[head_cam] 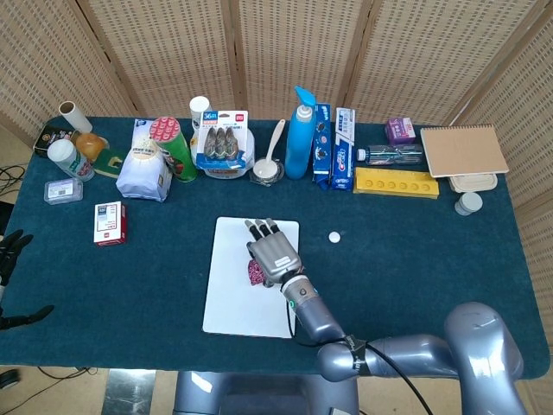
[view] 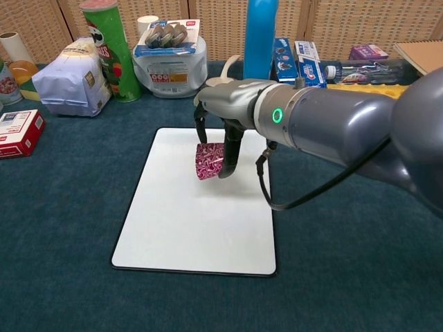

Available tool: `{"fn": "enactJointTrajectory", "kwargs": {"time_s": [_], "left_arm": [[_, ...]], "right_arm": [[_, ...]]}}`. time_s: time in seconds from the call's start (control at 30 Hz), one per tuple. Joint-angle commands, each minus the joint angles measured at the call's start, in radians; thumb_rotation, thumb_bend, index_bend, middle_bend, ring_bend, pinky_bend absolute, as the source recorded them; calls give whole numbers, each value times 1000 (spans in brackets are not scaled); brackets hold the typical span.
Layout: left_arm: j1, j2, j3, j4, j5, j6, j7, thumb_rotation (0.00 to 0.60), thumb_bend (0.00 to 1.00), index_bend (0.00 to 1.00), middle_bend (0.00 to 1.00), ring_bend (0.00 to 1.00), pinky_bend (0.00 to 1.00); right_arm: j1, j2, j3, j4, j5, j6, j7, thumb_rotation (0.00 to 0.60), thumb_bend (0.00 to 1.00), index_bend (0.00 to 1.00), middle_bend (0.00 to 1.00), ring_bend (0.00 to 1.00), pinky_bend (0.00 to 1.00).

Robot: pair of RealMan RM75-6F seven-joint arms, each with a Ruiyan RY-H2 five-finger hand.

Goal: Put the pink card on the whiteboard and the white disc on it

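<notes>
- The right hand (view: 220, 131) held the pink card (view: 209, 161) between its fingers, above the whiteboard (view: 197, 221).
- The card was bent into a curl, so it looked like a short roll. Its long side ran mostly up and down, and it tipped a little to the left at the bottom.
- In the head view, the hand (head_cam: 274, 255) covered only a part of the card (head_cam: 256, 273). A broad pink patterned part showed on the left side.
- The whiteboard lay flat on the blue table (head_cam: 415, 259), with its long side running from near to far.
- The white disc (head_cam: 334, 237) sat on the table just to the right of the whiteboard, not touching it.
- The left hand (head_cam: 10, 246) was at the far left edge of the table. It was spread.
</notes>
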Motion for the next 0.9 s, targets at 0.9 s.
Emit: {"fn": "enactJointTrajectory", "kwargs": {"time_s": [0.9], "left_arm": [[-2,-3,-3,-1,2,1,3,600,54,0,0,0,0]], "right_arm": [[-156,202,-110,177,-181,-148,351,600,227,328,52,6,6]]}}
